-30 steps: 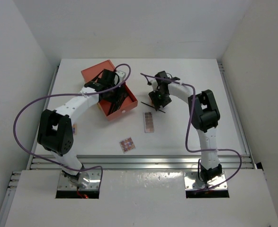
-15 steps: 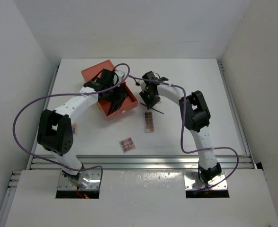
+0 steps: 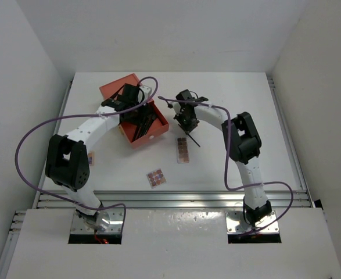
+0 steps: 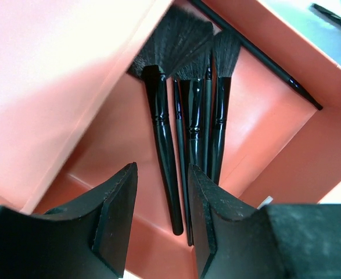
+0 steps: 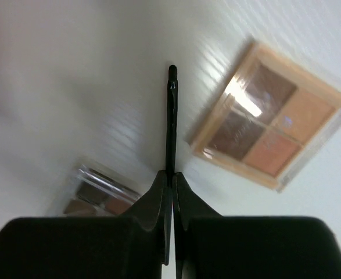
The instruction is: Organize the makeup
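Note:
My right gripper (image 5: 171, 174) is shut on a thin black pencil-like stick (image 5: 171, 116) that juts out past its tips above the white table. Below it lie a four-square brown-and-orange palette (image 5: 272, 125) and a second, blurred palette (image 5: 100, 192). From above, the right gripper (image 3: 187, 119) sits just right of the orange box (image 3: 153, 131), the stick (image 3: 194, 141) slanting toward a long palette (image 3: 183, 149). A small square palette (image 3: 155, 177) lies nearer the front. My left gripper (image 4: 161, 168) hangs open over the box, above several black brushes (image 4: 185, 110) lying inside.
The box's orange lid (image 3: 115, 88) lies behind it at the back left. Another thin stick (image 4: 257, 55) rests along the box's far wall. A small palette (image 3: 91, 158) peeks out beside the left arm's elbow. Purple cables loop off both arms.
The right gripper has closed on the thin stick that lay on the table and shifted left toward the box. The left arm has stayed over the box.

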Action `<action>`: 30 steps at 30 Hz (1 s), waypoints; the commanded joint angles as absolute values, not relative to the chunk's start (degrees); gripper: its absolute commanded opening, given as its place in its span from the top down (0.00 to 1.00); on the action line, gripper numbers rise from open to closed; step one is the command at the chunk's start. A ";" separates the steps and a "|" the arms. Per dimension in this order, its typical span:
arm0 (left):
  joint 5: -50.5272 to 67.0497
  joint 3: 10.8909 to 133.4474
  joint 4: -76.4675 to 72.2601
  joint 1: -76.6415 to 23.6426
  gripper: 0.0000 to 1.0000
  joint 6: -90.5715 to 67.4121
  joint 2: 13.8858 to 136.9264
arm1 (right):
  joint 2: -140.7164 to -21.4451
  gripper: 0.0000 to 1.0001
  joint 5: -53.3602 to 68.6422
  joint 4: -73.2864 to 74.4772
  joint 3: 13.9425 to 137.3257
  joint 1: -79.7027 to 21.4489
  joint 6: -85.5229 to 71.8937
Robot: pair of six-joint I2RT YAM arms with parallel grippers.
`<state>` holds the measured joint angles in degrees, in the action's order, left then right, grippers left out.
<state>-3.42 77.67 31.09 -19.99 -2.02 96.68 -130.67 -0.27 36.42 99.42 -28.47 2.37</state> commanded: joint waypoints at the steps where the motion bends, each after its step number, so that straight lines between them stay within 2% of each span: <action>1: -3.60 80.60 30.85 -18.81 0.54 -2.64 95.45 | -125.87 1.00 -5.54 37.80 96.86 -27.25 6.15; 9: -3.08 86.21 31.90 -16.27 0.54 -2.64 94.40 | -111.73 1.00 -4.31 34.02 97.82 -26.45 13.87; 15: -1.14 90.17 32.43 -11.96 0.54 -3.16 91.68 | -106.79 1.00 8.34 31.38 103.25 -30.40 25.81; 21: -3.51 90.18 33.05 -6.08 0.53 -3.69 89.30 | -111.96 1.00 13.01 31.03 109.42 -38.31 37.07; 30: -4.57 84.47 33.05 -1.14 0.52 -3.69 85.52 | -120.58 1.00 13.89 22.69 110.92 -43.94 37.36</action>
